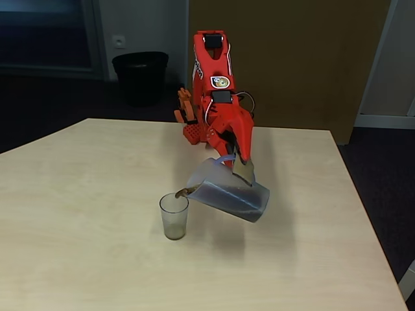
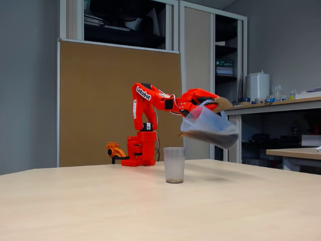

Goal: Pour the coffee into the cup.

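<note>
Coffee (image 1: 241, 202): dark liquid lying along the lowered side of the tilted jug (image 1: 227, 193); a brown tongue sits at the spout, directly over the cup's rim.
Cup (image 1: 174, 216): clear tumbler, upright on the counter (image 1: 78, 214), just below the spout; a faint brownish tint shows low inside, amount hard to judge.
Jug: translucent, held off the counter, tipped steeply toward the cup; in the other fixed view (image 2: 206, 126) it hangs above and to the right of the cup (image 2: 174, 164).
Fingers (image 1: 238, 162): closed on the jug's handle.
Arm (image 2: 150, 108): orange, reaching forward from its base.
Progress: pour judged under way; most coffee remains in the jug, so further tipping is left.
</note>
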Available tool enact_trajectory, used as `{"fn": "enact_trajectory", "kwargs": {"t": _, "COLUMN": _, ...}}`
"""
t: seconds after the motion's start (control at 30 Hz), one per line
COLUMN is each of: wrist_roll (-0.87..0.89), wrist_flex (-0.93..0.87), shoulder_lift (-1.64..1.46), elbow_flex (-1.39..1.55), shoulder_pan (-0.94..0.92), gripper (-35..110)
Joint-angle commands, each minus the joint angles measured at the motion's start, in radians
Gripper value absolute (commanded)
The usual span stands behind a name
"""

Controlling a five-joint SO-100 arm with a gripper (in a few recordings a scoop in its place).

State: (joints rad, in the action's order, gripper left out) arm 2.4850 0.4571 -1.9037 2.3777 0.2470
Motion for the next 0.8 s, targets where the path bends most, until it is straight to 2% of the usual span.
{"fn": "enact_trajectory", "kwargs": {"t": 0.0, "wrist_roll": 0.031, "wrist_flex": 0.048, "shoulder_lift": -0.060, "elbow_flex": 0.011, "shoulder_pan": 0.002, "gripper": 0}}
{"fn": "enact_trajectory", "kwargs": {"t": 0.77, "wrist_roll": 0.121, "wrist_flex": 0.121, "shoulder_lift": -0.092, "elbow_flex": 0.087, "shoulder_pan": -0.006, "gripper": 0}}
